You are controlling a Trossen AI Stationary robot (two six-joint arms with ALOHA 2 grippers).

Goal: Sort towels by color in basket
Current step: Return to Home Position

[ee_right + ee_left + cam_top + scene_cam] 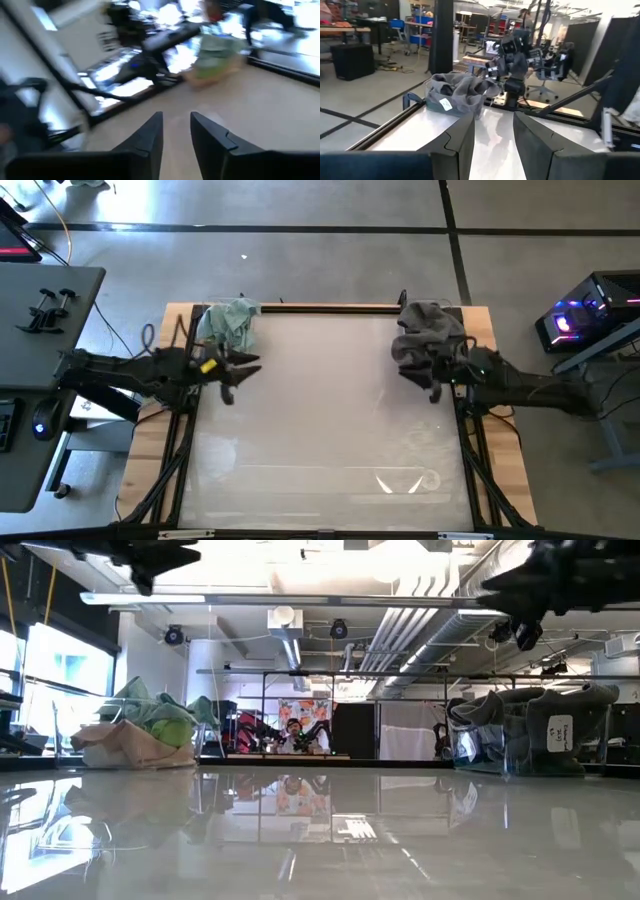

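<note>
Light-coloured towels, pale mint on top (pixel 234 322), are heaped in a basket at the table's far left corner. In the low view this heap (pixel 145 730) shows mint, lime green and a cream or pink cloth at its base. Dark grey towels (pixel 428 335) fill a clear basket (pixel 525 745) at the far right corner and drape over its rim. My left gripper (pixel 240 378) hovers open just in front of the light heap. My right gripper (pixel 420 383) is closing just in front of the grey basket. Both are empty. The dark teal towel does not show.
The glossy white table top (pixel 320 420) stretches between and in front of the two baskets, with a black rail (pixel 330 307) along its far edge. In the left wrist view the grey basket (pixel 457 92) and the right arm (pixel 515 62) stand across the table. A person sits far behind the table (pixel 292 732).
</note>
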